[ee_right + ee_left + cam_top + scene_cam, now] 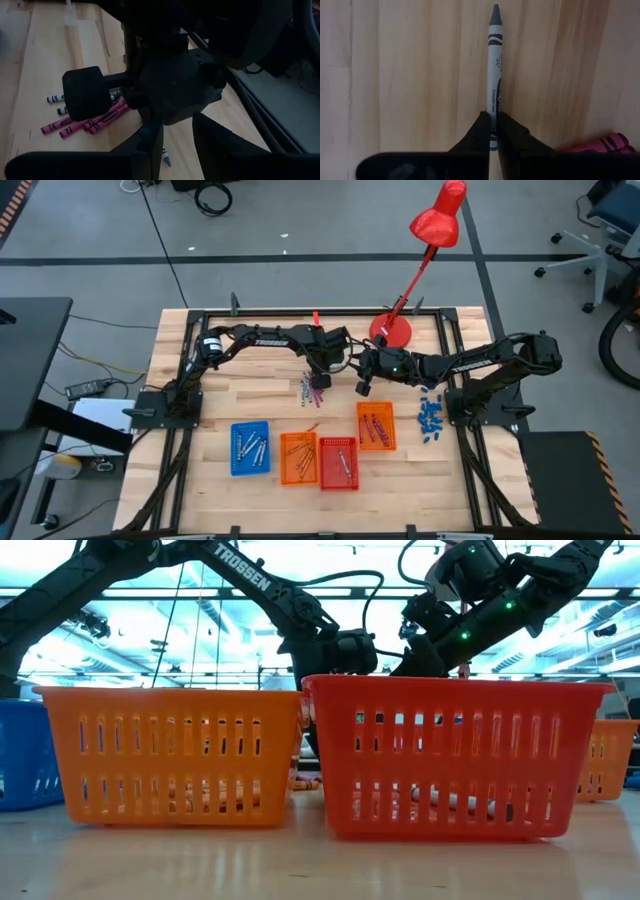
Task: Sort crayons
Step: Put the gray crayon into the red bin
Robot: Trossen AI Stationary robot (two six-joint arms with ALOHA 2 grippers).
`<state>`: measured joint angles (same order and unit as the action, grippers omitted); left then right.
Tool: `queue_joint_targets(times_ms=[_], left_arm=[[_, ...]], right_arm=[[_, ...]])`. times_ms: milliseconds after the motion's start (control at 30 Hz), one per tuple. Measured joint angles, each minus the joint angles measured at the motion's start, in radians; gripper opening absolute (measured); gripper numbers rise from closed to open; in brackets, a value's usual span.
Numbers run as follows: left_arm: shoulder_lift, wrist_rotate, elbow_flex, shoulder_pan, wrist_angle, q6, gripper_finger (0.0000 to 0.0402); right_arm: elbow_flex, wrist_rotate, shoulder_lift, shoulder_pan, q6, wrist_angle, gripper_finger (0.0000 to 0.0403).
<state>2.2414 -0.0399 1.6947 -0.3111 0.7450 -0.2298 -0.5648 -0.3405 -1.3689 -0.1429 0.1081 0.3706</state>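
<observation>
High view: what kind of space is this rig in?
Likely a robotics lab or workshop. A butcher-block table in a black frame stands on a grey floor with cables, a wheeled office chair sits nearby, and the low view shows an open industrial ceiling with strip lighting.

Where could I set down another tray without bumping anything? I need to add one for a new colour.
Bare wood lies left of the blue tray, towards the table edge, and between the left arm and that tray. The middle is crowded: loose crayons under the left gripper, the right gripper beside them, then the orange trays and red tray.
</observation>
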Motion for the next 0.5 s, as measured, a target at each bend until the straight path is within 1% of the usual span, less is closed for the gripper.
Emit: queue_joint_targets(times_ms=[267,433,500], left_arm=[[-0.029,-0.001,-0.005,0.001,0.010,0.042,0.0016],[-0.101,-0.001,-0.004,0.006,0.027,0.089,0.0016],[-0.124,-0.001,-0.004,0.013,0.038,0.118,0.0016]], right_arm=[[0.000,-0.015,0.000,0.000,0.000,-0.021,0.0110],[0.000,-0.059,0.042,0.000,0.000,-0.100,0.0110],[0.000,-0.060,0.072,0.000,-0.007,-0.152,0.0110]])
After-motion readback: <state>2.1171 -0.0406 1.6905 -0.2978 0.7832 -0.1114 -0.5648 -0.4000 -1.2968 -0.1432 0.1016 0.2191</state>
